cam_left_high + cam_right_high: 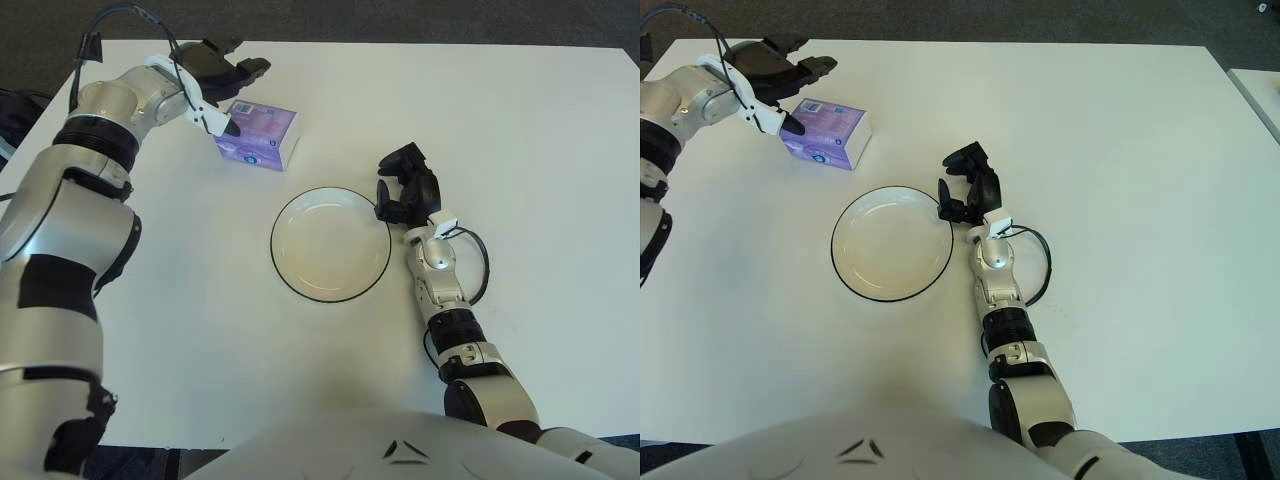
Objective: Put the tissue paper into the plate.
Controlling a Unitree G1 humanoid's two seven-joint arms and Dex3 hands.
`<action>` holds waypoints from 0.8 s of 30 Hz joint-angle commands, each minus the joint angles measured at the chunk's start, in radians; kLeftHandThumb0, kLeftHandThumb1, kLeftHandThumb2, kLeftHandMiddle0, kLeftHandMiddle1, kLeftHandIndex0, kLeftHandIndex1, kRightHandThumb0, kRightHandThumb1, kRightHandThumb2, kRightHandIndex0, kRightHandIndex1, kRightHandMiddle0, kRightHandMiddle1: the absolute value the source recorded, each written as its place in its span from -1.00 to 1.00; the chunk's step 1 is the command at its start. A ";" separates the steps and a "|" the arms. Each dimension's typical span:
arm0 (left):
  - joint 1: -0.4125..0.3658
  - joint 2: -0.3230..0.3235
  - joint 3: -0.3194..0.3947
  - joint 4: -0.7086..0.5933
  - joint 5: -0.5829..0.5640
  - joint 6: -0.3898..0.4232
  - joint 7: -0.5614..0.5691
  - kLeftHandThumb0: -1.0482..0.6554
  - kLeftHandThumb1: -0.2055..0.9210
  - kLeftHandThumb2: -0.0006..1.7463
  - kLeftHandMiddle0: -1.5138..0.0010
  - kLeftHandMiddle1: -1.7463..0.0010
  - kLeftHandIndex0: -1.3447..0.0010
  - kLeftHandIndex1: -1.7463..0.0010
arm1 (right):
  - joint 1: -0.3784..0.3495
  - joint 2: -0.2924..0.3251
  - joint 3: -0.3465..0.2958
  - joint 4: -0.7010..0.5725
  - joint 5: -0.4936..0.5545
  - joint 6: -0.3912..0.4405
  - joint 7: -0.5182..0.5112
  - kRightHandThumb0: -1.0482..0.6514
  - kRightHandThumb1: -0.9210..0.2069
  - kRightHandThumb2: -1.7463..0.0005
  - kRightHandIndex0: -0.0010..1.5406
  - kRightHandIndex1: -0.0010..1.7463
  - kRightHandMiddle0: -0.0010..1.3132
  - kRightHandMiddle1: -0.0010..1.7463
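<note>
- The robot's white torso is seen at the near edge, with the white surface [520, 130] stretching away beyond it.
- The right forearm is seen rising from the near right toward the middle of the surface, a black cable looped beside its wrist.
- The right robot hand [405, 186] is shown just right of the plate, at its far right rim; its dark fingers are curled inward and nothing is held in them. Whether the rim is touched cannot be told.
- The plate [296, 272] is seen near the middle of the surface: round, white, with a thin dark rim, and nothing lies in it.
- The tissue pack [262, 137] is found farther off and to the left of the plate, apart from it, lying flat on the surface. It is a purple and white packet, set at a slight slant.
- The left arm is seen reaching along the left side from near to far, silver with black bands, a black cable arched above the wrist.
- The left robot hand [222, 80] is placed at the far left, just beyond and left of the tissue pack. Its fingers are spread wide and nothing is gripped; one dark fingertip [231, 128] is shown at the pack's left end, though contact cannot be judged.
</note>
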 commanded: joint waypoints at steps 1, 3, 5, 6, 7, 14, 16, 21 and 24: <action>-0.032 -0.033 -0.019 0.045 -0.010 0.015 -0.146 -1.00 1.00 -0.88 1.00 1.00 1.00 1.00 | 0.124 0.004 -0.007 0.097 0.008 0.031 -0.009 0.22 -0.05 -0.37 -0.20 0.95 -0.42 0.86; -0.036 -0.036 -0.017 0.051 -0.018 0.015 -0.179 -1.00 0.97 -0.90 1.00 1.00 1.00 1.00 | 0.126 0.003 -0.007 0.095 0.011 0.028 -0.006 0.22 -0.05 -0.37 -0.20 0.95 -0.42 0.86; -0.038 -0.039 -0.017 0.054 -0.022 0.019 -0.195 -1.00 0.94 -0.92 1.00 1.00 1.00 1.00 | 0.126 0.003 -0.007 0.096 0.012 0.026 -0.005 0.22 -0.05 -0.37 -0.20 0.94 -0.42 0.86; -0.038 -0.040 -0.017 0.055 -0.023 0.022 -0.198 -1.00 0.92 -0.93 1.00 1.00 1.00 1.00 | 0.126 0.003 -0.008 0.097 0.012 0.025 -0.005 0.22 -0.06 -0.37 -0.20 0.94 -0.42 0.87; -0.039 -0.041 -0.017 0.055 -0.024 0.023 -0.201 -1.00 0.91 -0.94 1.00 1.00 1.00 1.00 | 0.126 0.003 -0.008 0.097 0.012 0.024 -0.005 0.22 -0.06 -0.36 -0.20 0.94 -0.43 0.87; -0.040 -0.054 -0.029 0.063 -0.016 0.059 -0.204 -1.00 0.84 -0.97 1.00 1.00 1.00 1.00 | 0.135 0.004 -0.004 0.090 0.014 0.022 0.001 0.23 -0.06 -0.36 -0.20 0.93 -0.43 0.87; -0.041 -0.057 -0.030 0.064 -0.017 0.064 -0.207 -1.00 0.83 -0.98 1.00 1.00 1.00 1.00 | 0.135 0.004 -0.005 0.090 0.016 0.022 0.003 0.23 -0.08 -0.35 -0.21 0.93 -0.43 0.87; -0.038 -0.074 -0.022 0.077 -0.037 0.071 -0.236 -0.98 0.81 -0.99 1.00 1.00 1.00 1.00 | 0.140 0.004 -0.007 0.084 0.016 0.019 0.000 0.23 -0.09 -0.34 -0.22 0.93 -0.44 0.87; -0.035 -0.079 -0.018 0.082 -0.049 0.066 -0.249 -0.99 0.80 -0.99 1.00 1.00 1.00 1.00 | 0.142 0.003 -0.008 0.082 0.016 0.017 0.001 0.23 -0.09 -0.34 -0.22 0.93 -0.44 0.87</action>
